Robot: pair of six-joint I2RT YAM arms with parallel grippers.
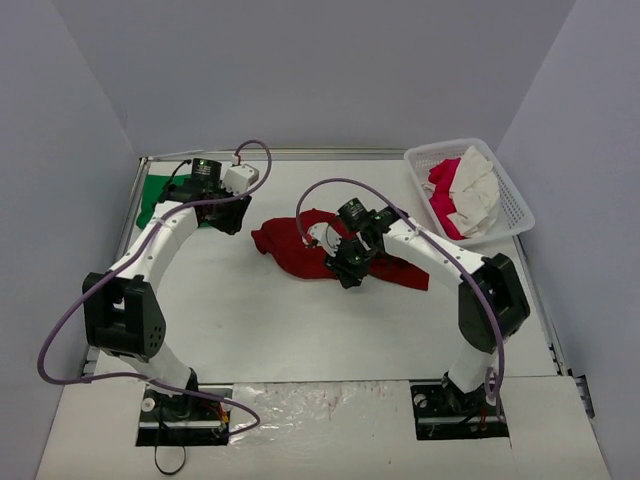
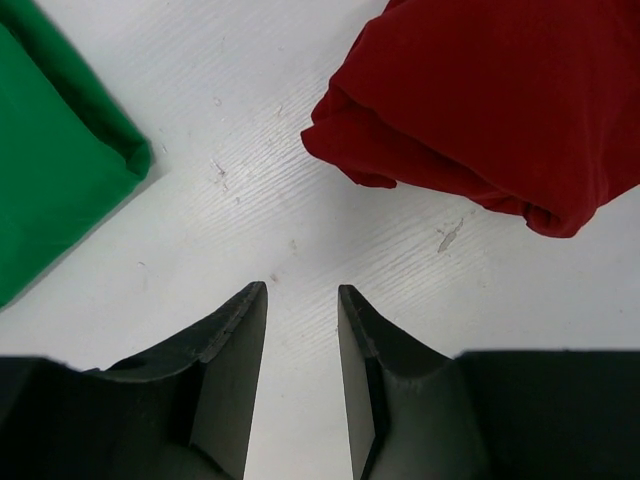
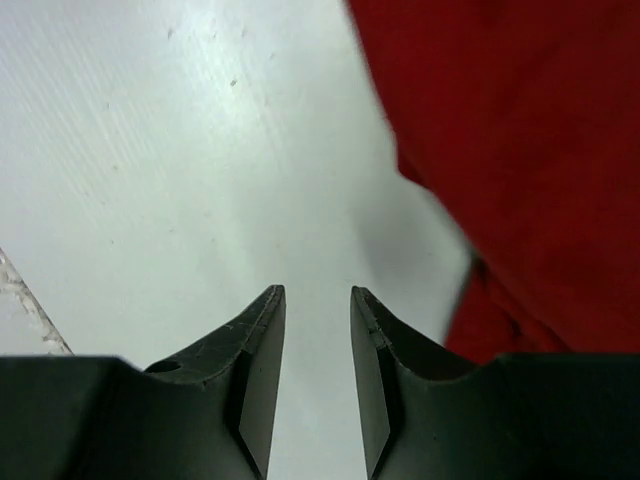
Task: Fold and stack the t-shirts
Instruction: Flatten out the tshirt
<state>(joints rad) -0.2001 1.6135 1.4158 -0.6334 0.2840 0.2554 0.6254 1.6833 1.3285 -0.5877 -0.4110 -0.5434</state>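
Writing: none readable in any view.
dark red t-shirt (image 2: 500,90): plain, no print.
basket (image 1: 516,196): possibly too small to tell.

High overview, wrist close-ups share red t-shirt (image 2: 480,100)

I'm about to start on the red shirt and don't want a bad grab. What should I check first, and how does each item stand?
1. Left fingers apart, nothing between: ok.
2. Right fingers apart, nothing between: ok.
3. Red shirt lying flat: not ok, bunched mid-table.
4. Green shirt folded: ok at its visible edge; rest hidden.
5. The two shirts apart, bare table between: ok.
6. Red shirt's hem or sleeve located: cannot tell.
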